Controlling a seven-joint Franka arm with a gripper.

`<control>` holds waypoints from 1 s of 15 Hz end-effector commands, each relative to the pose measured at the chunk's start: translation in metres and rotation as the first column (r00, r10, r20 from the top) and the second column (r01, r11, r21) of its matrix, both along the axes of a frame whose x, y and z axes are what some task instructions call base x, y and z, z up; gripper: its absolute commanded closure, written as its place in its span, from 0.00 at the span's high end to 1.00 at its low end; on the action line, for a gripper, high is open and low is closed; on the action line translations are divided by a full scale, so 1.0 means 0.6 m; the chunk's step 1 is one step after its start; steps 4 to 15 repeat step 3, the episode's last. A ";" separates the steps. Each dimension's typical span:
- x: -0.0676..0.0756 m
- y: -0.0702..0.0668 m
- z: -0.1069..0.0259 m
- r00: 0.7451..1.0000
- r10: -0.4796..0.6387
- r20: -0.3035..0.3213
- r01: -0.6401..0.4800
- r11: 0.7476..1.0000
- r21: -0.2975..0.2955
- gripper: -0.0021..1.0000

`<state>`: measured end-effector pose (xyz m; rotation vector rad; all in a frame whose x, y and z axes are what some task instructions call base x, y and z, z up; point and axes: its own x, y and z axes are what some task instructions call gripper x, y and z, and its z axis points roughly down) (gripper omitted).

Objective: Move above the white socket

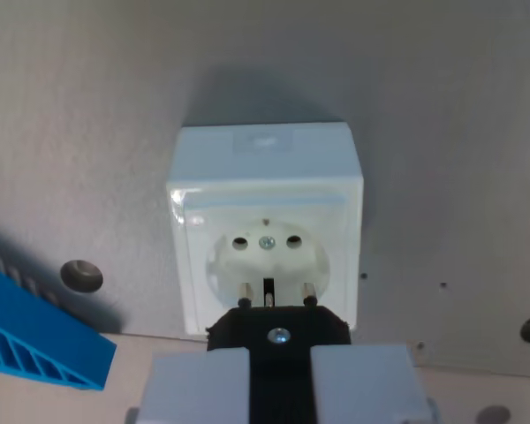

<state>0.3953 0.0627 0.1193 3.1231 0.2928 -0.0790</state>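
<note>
While the tool [279, 375] clamps a black plug [278, 329], its pins hover over the white socket [265, 231].

Plug [278, 329] (black) over white socket [266, 240]

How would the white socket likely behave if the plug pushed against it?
The socket looks like a rigid moulded box, so it probably would not flex. Its broad, squat shape suggests it is unlikely to tip. Its glossy face may let the plug skid; whether it is fixed to the board cannot be told.

a blue ribbed part [35, 340] lies on the grey board [88, 132].
</note>
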 end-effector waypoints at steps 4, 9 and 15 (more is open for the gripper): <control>-0.018 0.002 -0.017 0.993 0.042 0.110 -0.039 0.999 -0.028 0.00; -0.018 0.002 -0.017 0.993 0.042 0.110 -0.039 0.999 -0.028 0.00; -0.018 0.002 -0.017 0.993 0.042 0.110 -0.039 0.999 -0.028 0.00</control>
